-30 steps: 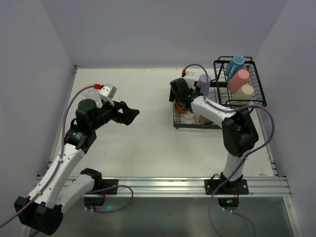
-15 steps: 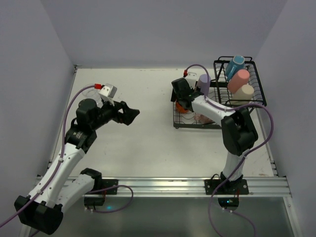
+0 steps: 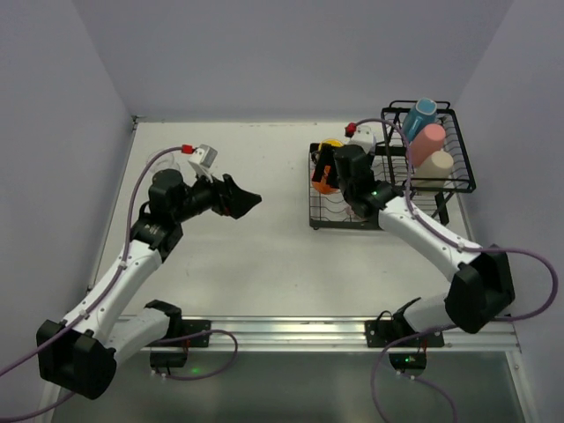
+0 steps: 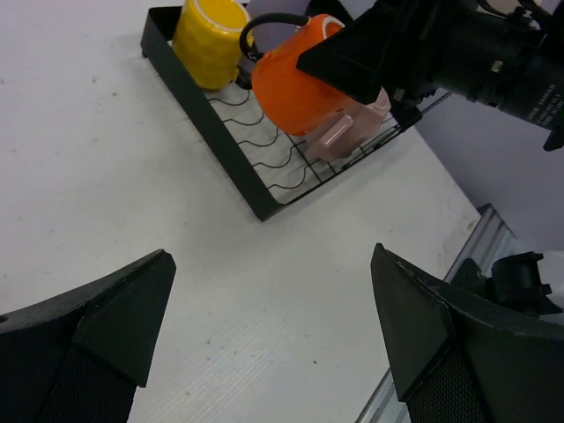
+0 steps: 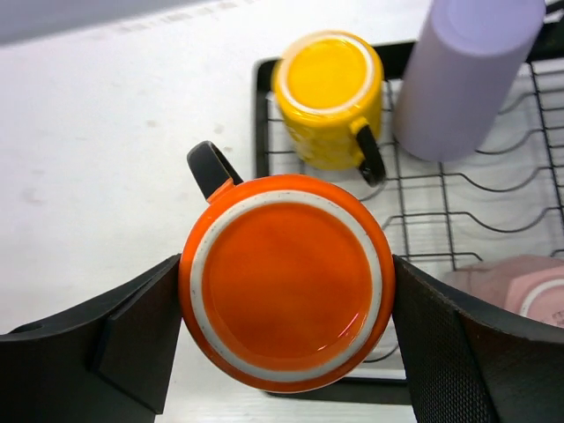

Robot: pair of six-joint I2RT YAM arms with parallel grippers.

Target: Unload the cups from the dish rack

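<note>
My right gripper (image 3: 328,176) is shut on the orange mug (image 3: 322,180) and holds it bottom-up above the left edge of the black dish rack's flat tray (image 3: 314,214). In the right wrist view the fingers (image 5: 132,339) clamp the mug (image 5: 286,282) on both sides. The yellow mug (image 5: 328,95), the lavender tumbler (image 5: 467,75) and the pale pink mug (image 5: 520,282) are on the tray. The blue mug (image 3: 422,116) and the salmon-pink tumbler (image 3: 428,141) sit in the raised basket (image 3: 461,179). My left gripper (image 3: 250,201) is open and empty over the table.
A pale cup (image 3: 434,165) also sits in the basket. In the left wrist view the rack's near corner (image 4: 261,210) lies ahead of my left gripper (image 4: 269,256), with the orange mug (image 4: 295,88) above it. Grey walls close in left, right and back.
My right gripper has lifted the orange mug off the tray, and its elbow has swung out to the right. My left gripper has moved slightly right toward the rack.
</note>
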